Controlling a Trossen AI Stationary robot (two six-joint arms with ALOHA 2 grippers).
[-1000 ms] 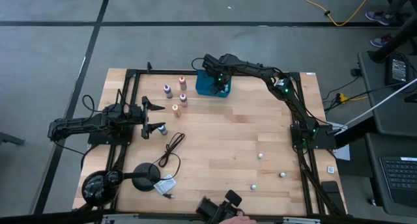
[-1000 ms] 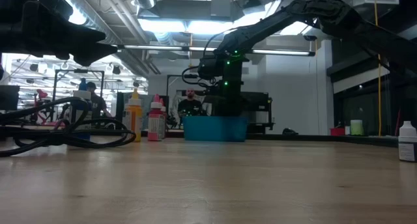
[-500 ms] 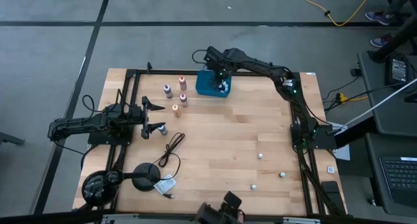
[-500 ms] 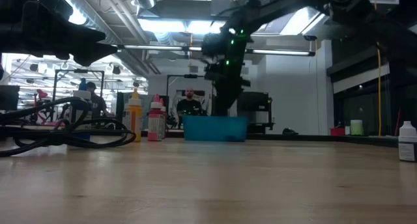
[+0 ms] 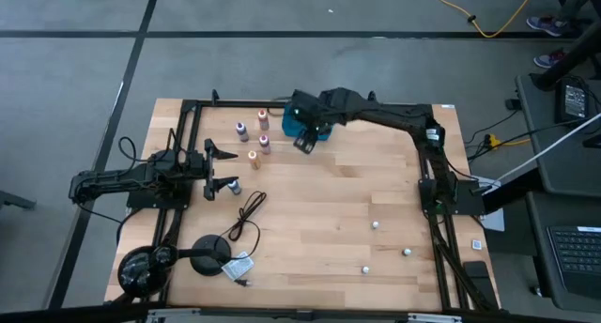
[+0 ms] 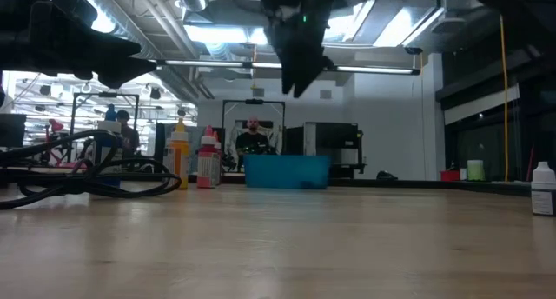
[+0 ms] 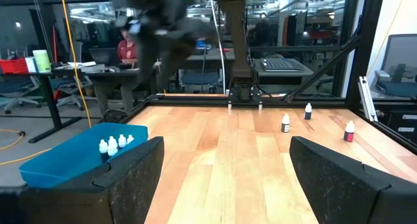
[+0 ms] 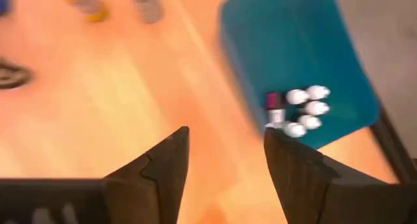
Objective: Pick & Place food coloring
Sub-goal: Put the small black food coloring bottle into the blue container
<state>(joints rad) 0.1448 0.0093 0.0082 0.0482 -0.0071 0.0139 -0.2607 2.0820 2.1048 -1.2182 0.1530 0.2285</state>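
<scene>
right wrist view looks down on a teal tray sitting on the wooden bench; inside it, gathered in one corner, are five small white-capped food coloring bottles and one more with a red body and pale cap. the rest of the tray is bare. the right end effector hangs above the bench just beside the tray, its two dark fingers spread apart with nothing between them.

from the high view, the tray sits near the far edge of the bench, partly covered by the right end effector. just beside it stands a loose group of food coloring bottles with purple, red and orange bodies and pale caps. three tiny whitish bottles lie well apart from the tray, toward the near right part of the bench. a black cable curls on the bench near the left arm.

the left end effector waits at the left side of the bench, fingers spread and empty. its wrist view shows the tray with white caps poking above the wall, and three small bottles standing farther across the bench.

the low view shows the tray upright on the bench with two taller bottles beside it, and a person seated in the room beyond.
</scene>
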